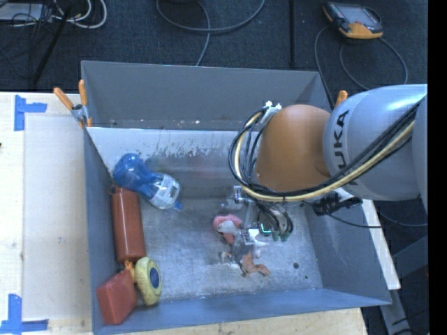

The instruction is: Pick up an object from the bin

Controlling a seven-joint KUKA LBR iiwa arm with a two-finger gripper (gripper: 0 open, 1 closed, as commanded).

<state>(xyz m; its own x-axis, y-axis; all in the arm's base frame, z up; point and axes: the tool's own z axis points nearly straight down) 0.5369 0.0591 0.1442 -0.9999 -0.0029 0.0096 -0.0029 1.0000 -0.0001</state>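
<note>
Grey bin | my gripper low inside, width I cannot tell | pink lump just beside it, brown scrap near its tip

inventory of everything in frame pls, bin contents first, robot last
bin: 1, grey metal, centre of view
bottle-like thing: 1, blue with a whitish end, floor upper left
cylinder: 1, red-brown, along the left wall
block: 1, red, lower-left corner
disc: 1, yellow, beside the block
pink piece: 1, pink, mid-floor, just left of the gripper
scrap: 1, brownish-orange, just below the gripper
handheld unit: 1, orange-grey, dark floor beyond the bin
arm: 1, silver-grey, orange wrist cover, from the right
gripper: 1, low over mid-floor
</note>
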